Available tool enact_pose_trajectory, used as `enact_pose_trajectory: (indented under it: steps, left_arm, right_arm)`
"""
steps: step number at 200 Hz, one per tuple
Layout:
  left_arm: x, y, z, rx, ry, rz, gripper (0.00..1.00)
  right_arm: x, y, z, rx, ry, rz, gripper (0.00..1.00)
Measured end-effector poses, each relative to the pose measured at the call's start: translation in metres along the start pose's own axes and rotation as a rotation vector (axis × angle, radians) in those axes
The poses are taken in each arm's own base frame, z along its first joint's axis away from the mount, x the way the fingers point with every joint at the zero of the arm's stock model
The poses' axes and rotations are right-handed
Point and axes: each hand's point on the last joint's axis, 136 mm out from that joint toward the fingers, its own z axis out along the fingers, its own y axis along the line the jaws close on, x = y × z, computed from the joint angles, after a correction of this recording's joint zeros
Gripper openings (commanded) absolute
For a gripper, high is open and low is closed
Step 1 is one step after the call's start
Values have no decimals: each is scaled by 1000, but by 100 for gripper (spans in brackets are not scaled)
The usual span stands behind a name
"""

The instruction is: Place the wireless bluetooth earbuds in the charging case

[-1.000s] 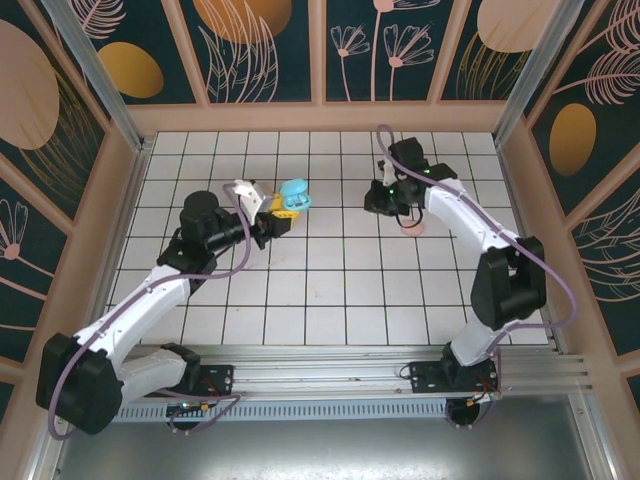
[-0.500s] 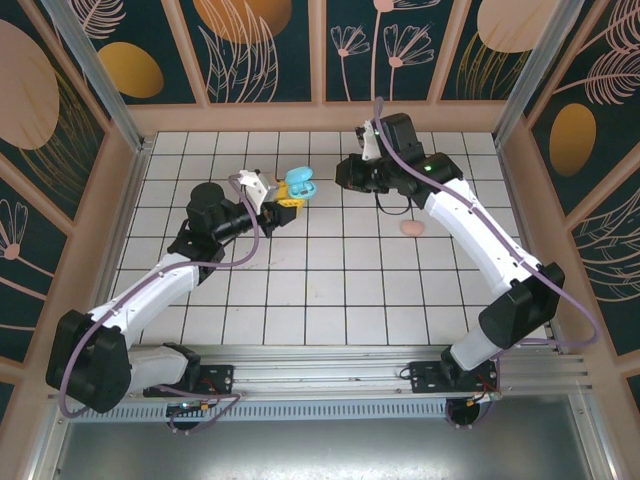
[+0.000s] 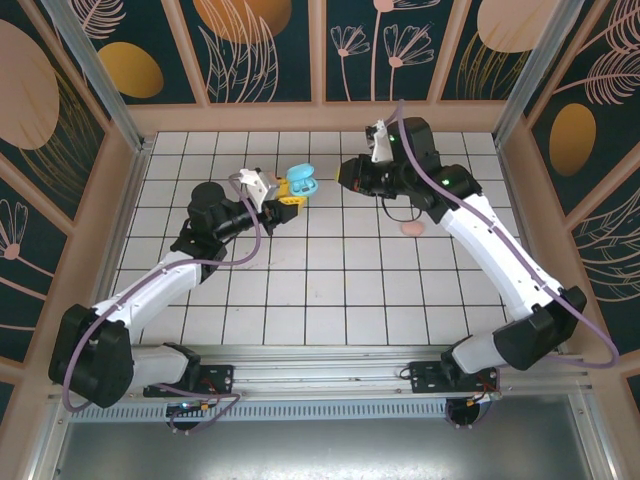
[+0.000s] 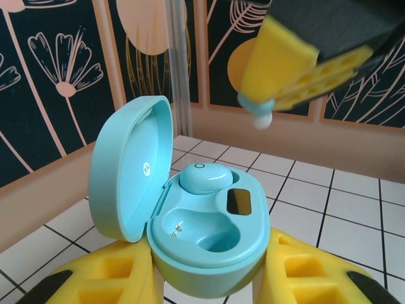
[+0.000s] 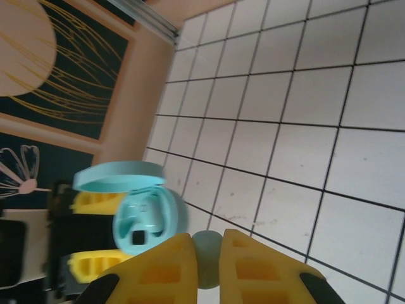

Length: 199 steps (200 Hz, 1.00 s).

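Left claw (image 4: 209, 278) grips the open teal charging case (image 4: 209, 250), one earbud (image 4: 204, 177) seated; right claw (image 5: 206, 240) pinches a second earbud (image 5: 206, 266) above it; a skewed descent could miss the empty socket (image 4: 199, 227), dropping it onto the surface (image 4: 354, 190).

We see a table (image 3: 330, 290) of white tiles with dark grid lines, boxed in by dark wall panels (image 3: 265, 50) painted with pale flowers and orange ovals. A metal rail (image 3: 330, 360) runs along its near edge.
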Motion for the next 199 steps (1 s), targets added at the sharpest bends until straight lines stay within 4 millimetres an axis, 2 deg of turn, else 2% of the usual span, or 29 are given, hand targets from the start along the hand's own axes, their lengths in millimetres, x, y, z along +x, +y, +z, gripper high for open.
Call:
enact_pose_trajectory:
  steps: [30,74,106,143,199]
  left_arm:
    - [2,0,2,9,-1,0,19]
    - [0,-1,3,14,-10,-4,19]
    - [0,0,3,11,-10,-9,19]
    - [0,1,3,6,-10,-12,19]
    - [0,2,2,-1,-10,-16,19]
  right_arm:
    - [0,19,-1,-59,-10,-14,9]
    - [15,43,16,-112,33,-47,9]
    - [20,43,31,-109,60,-40,9]
    - [21,42,39,-105,73,-25,9]
    - [20,68,51,-135,86,-65,9]
